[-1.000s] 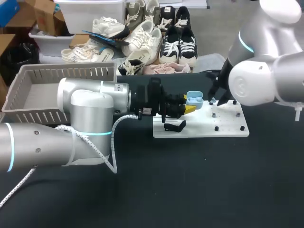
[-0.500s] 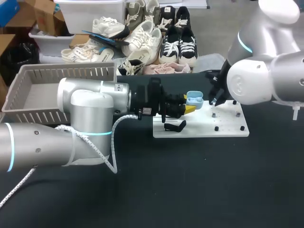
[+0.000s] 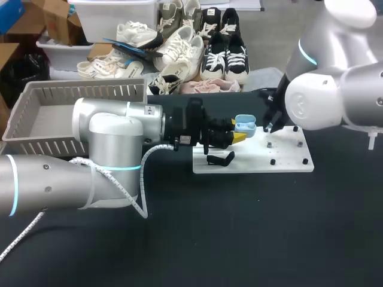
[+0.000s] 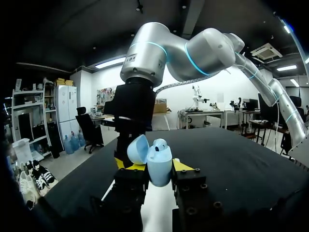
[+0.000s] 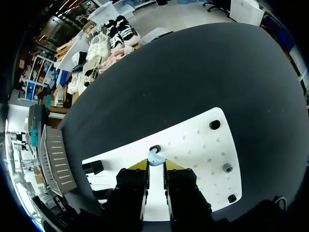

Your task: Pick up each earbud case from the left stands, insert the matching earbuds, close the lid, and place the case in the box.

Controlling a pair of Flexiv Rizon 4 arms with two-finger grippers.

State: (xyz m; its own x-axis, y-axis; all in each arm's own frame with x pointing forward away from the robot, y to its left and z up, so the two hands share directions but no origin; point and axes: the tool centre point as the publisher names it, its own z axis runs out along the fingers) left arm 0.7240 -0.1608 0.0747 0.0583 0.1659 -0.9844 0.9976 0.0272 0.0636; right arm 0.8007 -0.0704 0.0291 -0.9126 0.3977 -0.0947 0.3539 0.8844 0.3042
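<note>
Between the left pincer's (image 4: 150,166) yellow tips, clenched from 2 sides, stands the light-blue earbud case (image 4: 160,169). It is upright with its lid swung open, over the left end of the white board (image 3: 287,162). The right pincer (image 5: 155,165), fingers nearly together, grips a light-blue earbud (image 5: 155,157) just above the board, near the case. The grey box (image 3: 36,116) sits on the bench (image 3: 239,239) behind the left arm. Since 1 second ago the right pincer has closed further, while the left arm has kept still.

one open case (image 3: 245,125); one loose earbud (image 5: 154,157); one white board (image 3: 288,166); one grey basket (image 3: 84,91)
</note>
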